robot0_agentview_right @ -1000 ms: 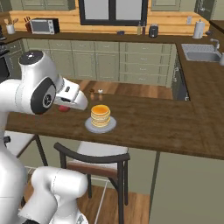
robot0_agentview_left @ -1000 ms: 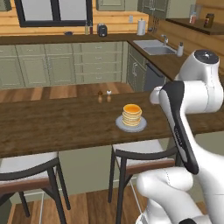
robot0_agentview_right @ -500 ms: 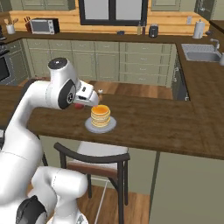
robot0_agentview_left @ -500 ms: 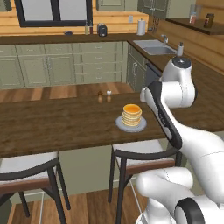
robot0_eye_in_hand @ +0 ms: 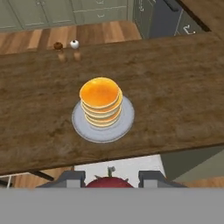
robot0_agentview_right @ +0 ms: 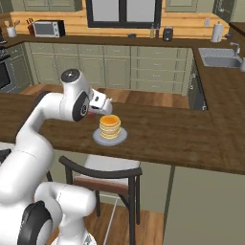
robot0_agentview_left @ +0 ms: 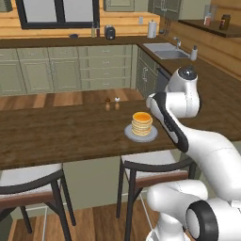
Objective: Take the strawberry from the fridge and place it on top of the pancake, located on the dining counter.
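Strawberry held near the pancake

The strawberry [robot0_eye_in_hand: 108,182] is pinched in the gripper [robot0_eye_in_hand: 110,178], just short of the pancake [robot0_eye_in_hand: 101,101] on the counter [robot0_eye_in_hand: 175,83]. It is likely light and soft, so it should be squeezed gently by its sides; little of it is seen.

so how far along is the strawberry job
Fetching looks done: the strawberry sits between the gripper's fingers, near the counter edge. In hand: carrying it toward the pancake. Left: move over the stack, lower it and let go.
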